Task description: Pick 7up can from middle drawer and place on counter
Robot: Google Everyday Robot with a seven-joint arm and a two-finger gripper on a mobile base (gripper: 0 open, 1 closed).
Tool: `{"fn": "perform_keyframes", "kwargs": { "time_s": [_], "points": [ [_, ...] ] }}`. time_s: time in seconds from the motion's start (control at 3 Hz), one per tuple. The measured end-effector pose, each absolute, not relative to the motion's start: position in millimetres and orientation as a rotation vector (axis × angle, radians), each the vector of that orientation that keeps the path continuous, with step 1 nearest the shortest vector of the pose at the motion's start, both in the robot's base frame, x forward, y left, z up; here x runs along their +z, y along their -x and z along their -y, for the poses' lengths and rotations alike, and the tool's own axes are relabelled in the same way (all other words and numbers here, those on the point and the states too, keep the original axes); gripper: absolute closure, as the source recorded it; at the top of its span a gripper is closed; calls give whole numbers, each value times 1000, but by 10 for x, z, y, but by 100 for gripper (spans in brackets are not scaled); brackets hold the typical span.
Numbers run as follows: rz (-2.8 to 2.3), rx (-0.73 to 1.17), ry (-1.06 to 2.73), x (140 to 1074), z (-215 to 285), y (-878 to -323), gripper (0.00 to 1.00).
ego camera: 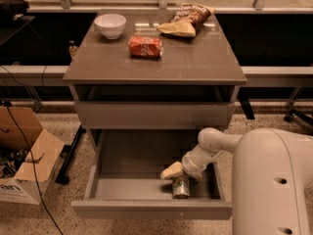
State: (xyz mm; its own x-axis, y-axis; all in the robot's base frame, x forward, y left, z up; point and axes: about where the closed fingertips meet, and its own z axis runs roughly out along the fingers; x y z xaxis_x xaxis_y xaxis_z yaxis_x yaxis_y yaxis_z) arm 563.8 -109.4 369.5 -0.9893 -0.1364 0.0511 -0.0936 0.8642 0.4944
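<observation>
My arm [272, 179] reaches from the right edge of the view into the open drawer [150, 209]. The counter [195, 62] above carries three items:
- a chip bag [185, 22] at the rear edge, right of centre;
- a bowl [110, 25] near the rear left corner;
- a red can [145, 46] lying on its side near the centre.

My gripper [179, 174] sits directly over the 7up can [181, 188], low in the drawer. Its fingers are apart rather than shut together, but I cannot tell whether they are clamped on the can. The 7up can stands near the drawer's front edge, a little right of centre.
</observation>
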Motion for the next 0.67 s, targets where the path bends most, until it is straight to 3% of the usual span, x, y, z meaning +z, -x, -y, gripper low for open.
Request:
{"fn": "perform_keyframes", "kwargs": {
  "time_s": [0.67],
  "points": [
    [2951, -840, -135, 3902, 1099, -5574, 63]
  ]
}}
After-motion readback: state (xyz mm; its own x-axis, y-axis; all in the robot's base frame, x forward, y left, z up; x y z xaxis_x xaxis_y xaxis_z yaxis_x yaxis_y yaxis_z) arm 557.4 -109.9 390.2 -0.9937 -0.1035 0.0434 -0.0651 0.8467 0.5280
